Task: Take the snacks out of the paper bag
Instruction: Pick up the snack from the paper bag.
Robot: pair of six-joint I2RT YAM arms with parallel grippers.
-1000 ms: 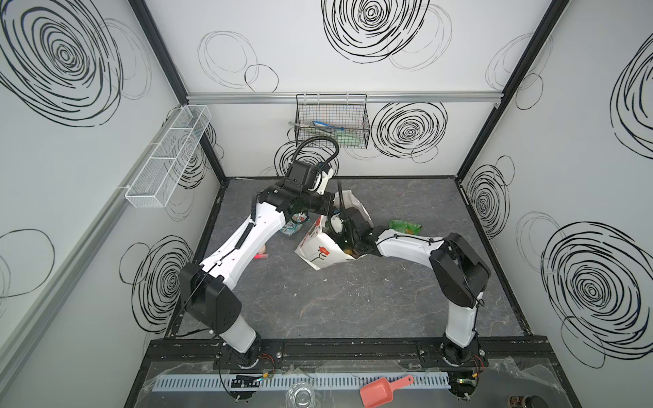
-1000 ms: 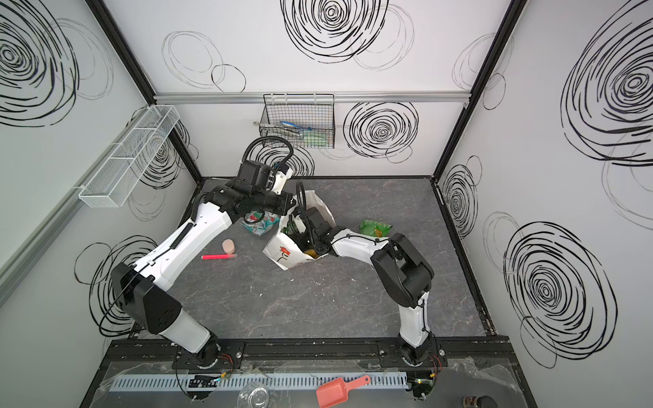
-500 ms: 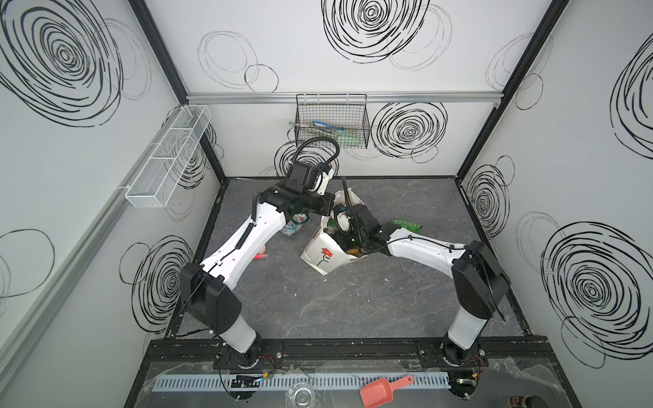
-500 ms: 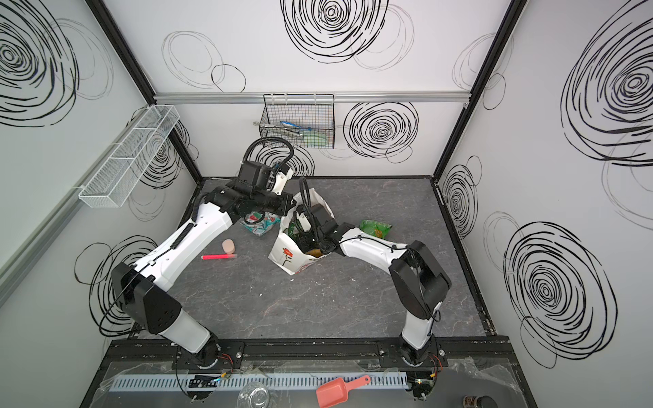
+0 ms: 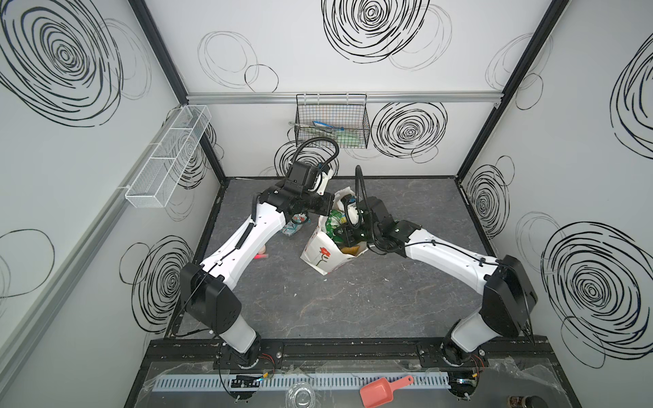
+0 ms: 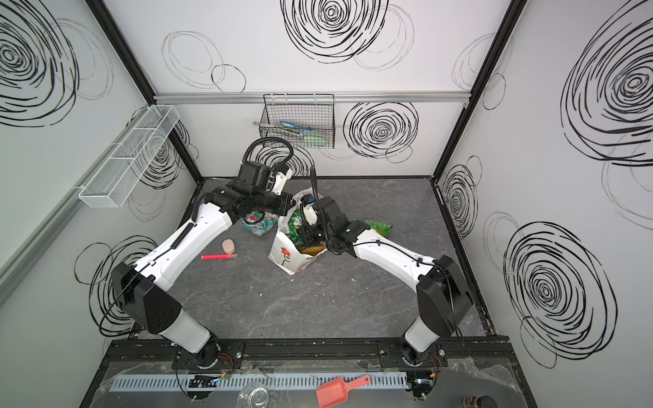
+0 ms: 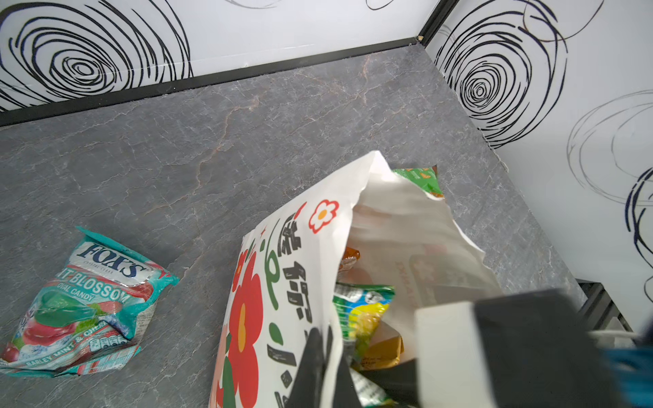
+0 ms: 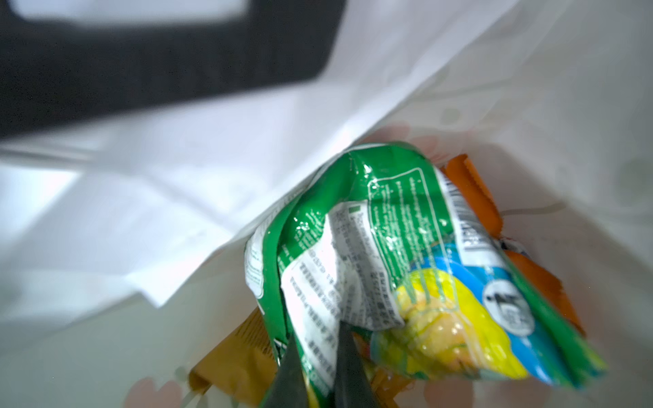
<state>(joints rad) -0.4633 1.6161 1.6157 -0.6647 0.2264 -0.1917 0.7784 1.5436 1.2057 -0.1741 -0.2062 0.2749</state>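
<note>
Swinging outward over the last second, my right elbow now sits closer to the right wall, while my right gripper (image 8: 315,356) has stayed down inside the paper bag (image 5: 319,252), its jaws pressed together on a crumpled green snack packet (image 8: 371,212). Nearest the front rail, a pink scoop (image 5: 386,390) lies outside the work floor. Farther in, on the grey table (image 5: 353,303), a red marker (image 6: 218,256) and a small peach cylinder (image 6: 228,245) lie beside my left forearm. Then comes the bag, standing open about mid-table; my left gripper (image 7: 328,367) is clamped on its rim, one finger outside the printed wall and one inside. Within the bag, an orange packet (image 8: 473,197) lies beyond the green one and a mustard-yellow packet (image 8: 233,360) lies under it. Just past the bag on my left side, a teal-white Fox's candy packet (image 7: 84,303) lies on the table, apart from the bag; a second green packet (image 6: 378,226) lies on the table beyond my right wrist. On the back wall hangs a black wire basket (image 5: 332,123).
</note>
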